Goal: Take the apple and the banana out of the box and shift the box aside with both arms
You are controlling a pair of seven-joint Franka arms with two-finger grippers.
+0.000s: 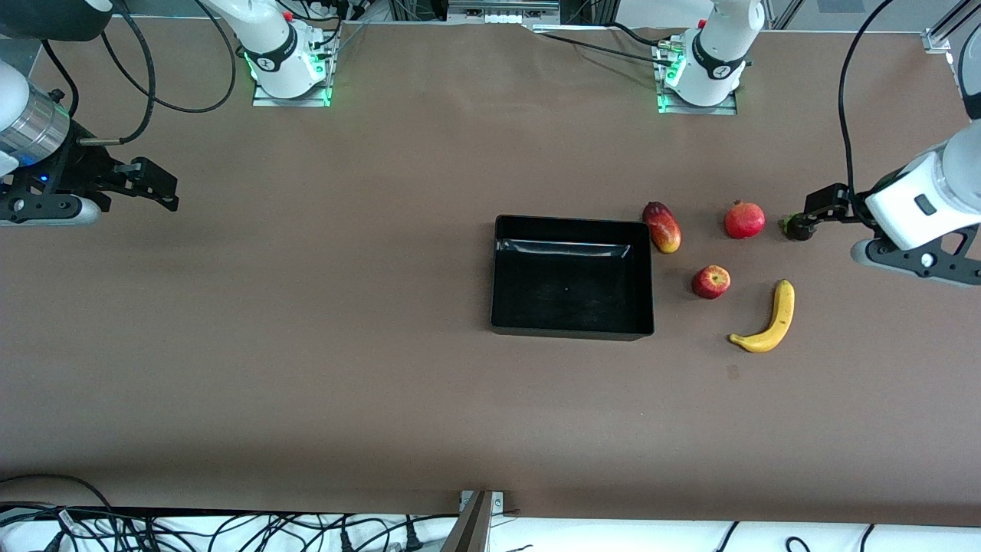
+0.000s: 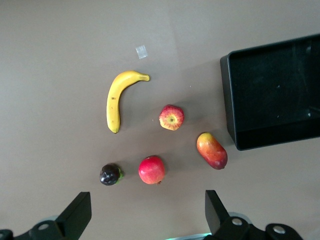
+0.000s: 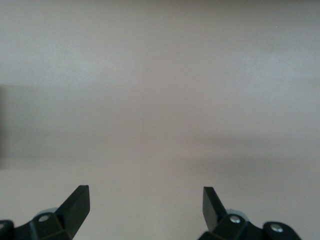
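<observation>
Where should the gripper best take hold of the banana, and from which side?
Probably at the thick middle of the banana, coming straight down from above. It lies flat on the table, apart from the apple, so fingers can close across its narrow width.

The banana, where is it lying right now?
In the front view the banana lies on the table toward the left arm's end, beside the apple and slightly nearer the camera.

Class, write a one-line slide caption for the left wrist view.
Open left gripper above banana, apple, mango, pomegranate, beside black tray.
</observation>
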